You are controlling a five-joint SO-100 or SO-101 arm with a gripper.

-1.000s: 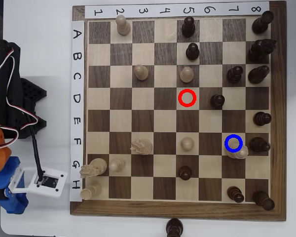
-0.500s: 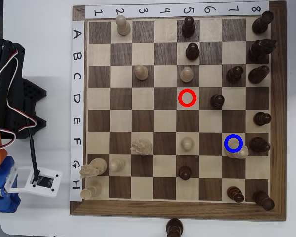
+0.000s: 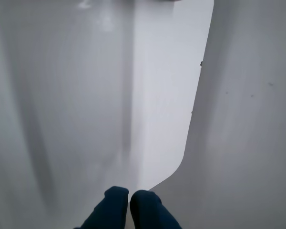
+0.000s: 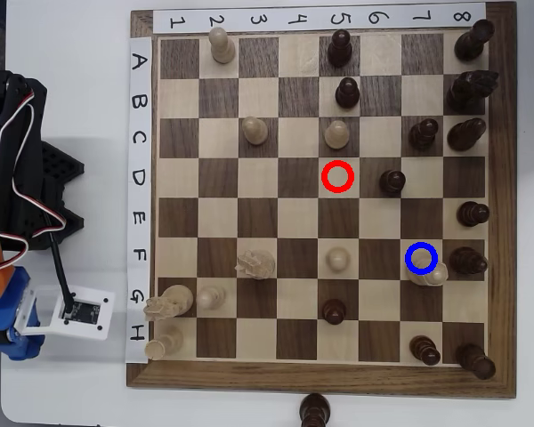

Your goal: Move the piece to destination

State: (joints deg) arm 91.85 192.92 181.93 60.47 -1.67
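Note:
The piece (image 4: pixel 426 275), a small cream one with a rounded head, stands on the row F, column 7 square. It touches the lower rim of the blue ring that marks it. My gripper (image 3: pixel 129 198) shows in the wrist view as two dark blue fingertips pressed together with nothing between them, over bare white table. In the overhead view my arm (image 4: pixel 9 307) sits left of the board, well away from the piece. Its fingertips are hidden there under the white camera mount (image 4: pixel 80 313).
A red ring (image 4: pixel 337 176) marks the bare square at row D, column 5. Cream pawns (image 4: pixel 337 259) and a cream knight (image 4: pixel 255 262) stand mid-board, and dark pieces (image 4: pixel 468 260) crowd the right columns. One dark piece (image 4: pixel 314 410) stands off the board's front edge.
My wrist with its white camera mount has drifted slightly up in the overhead view, beside the board. No piece has moved.

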